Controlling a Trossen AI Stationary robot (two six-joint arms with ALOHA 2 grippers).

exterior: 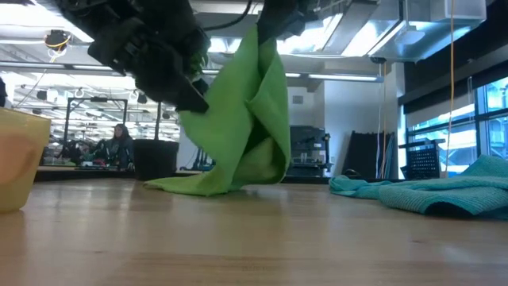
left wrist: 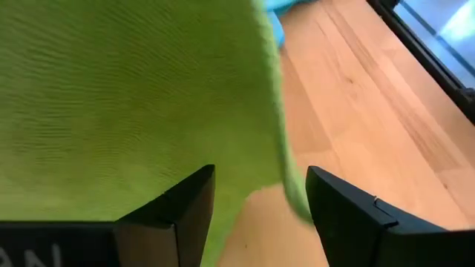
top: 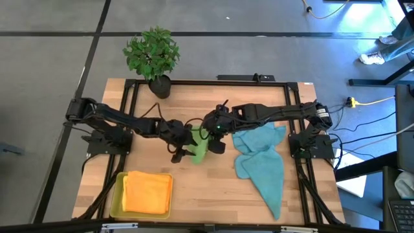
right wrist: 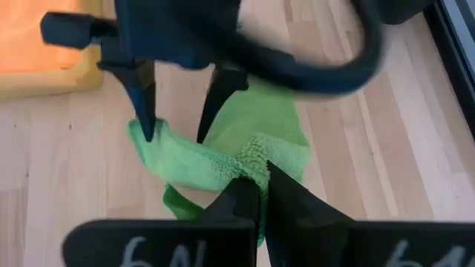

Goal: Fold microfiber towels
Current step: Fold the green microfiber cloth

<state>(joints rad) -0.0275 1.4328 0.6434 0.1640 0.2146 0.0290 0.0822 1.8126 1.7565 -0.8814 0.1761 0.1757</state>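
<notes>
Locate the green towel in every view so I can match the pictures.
High view: green towel at table centre, between the two claws.
Low view: it hangs at centre, its lower edge on the table.
Left wrist view: fills the upper left, beyond the open left claw.
Right wrist view: centre, pinched by the shut right claw.
Shared landmark: the teal towels, missing only from the right wrist view.

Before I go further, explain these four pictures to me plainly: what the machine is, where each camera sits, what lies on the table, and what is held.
Two dark robot arms work at a light wooden table. One camera looks straight down, one sits at table height, and one rides on each wrist. The right gripper is shut on a soft green microfiber towel, lifting it. The left gripper stands open at that towel's edge. Beside them lies a crumpled teal-blue towel. A folded orange towel rests in a yellow plastic tray. A potted green plant stands at the far edge.
</notes>
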